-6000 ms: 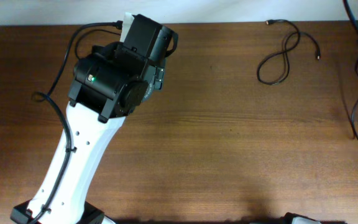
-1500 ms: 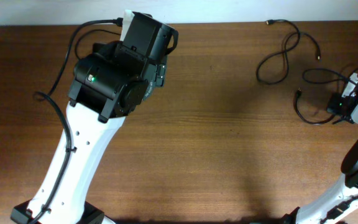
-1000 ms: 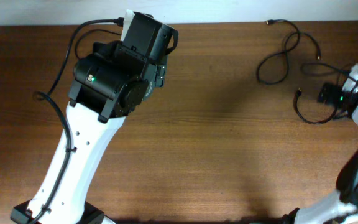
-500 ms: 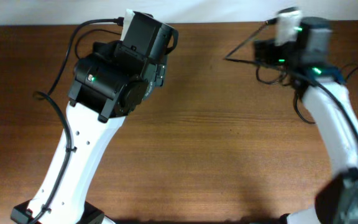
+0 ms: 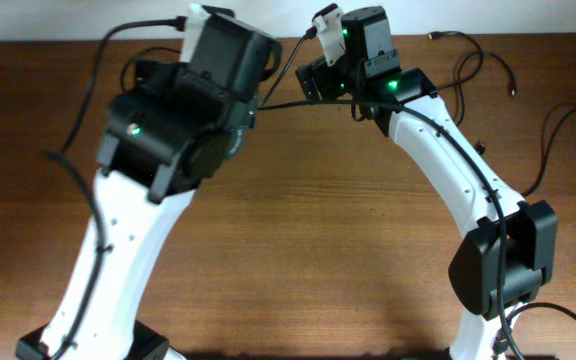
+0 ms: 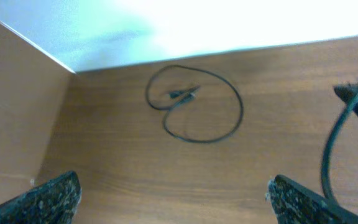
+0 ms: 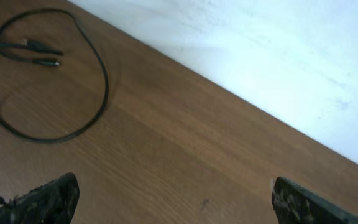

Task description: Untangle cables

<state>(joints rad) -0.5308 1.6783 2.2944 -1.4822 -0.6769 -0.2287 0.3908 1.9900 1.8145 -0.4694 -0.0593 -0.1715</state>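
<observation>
One thin black cable (image 6: 194, 106) lies in a loose loop by the back wall, its two plugs (image 6: 182, 94) inside the loop. The right wrist view shows a looped cable (image 7: 73, 106) with two plugs (image 7: 42, 55) at its upper left. Another cable (image 5: 460, 62) curls at the back right, partly behind the right arm (image 5: 438, 140). My left gripper (image 6: 176, 205) is open above bare wood, short of the loop. My right gripper (image 7: 176, 208) is open too, nothing between its fingers (image 7: 42, 202). Both wrists hover side by side at the back.
A thick black arm cable (image 6: 337, 143) hangs at the right of the left wrist view. A dark cord (image 5: 553, 145) curves in from the table's right edge. The white wall (image 7: 260, 50) runs along the back, and a side board (image 6: 11, 112) closes the left.
The right arm has swung from the table's right edge across to the back middle, beside the left wrist. The left arm has shifted slightly back. The left gripper stays open; the right one has opened.
</observation>
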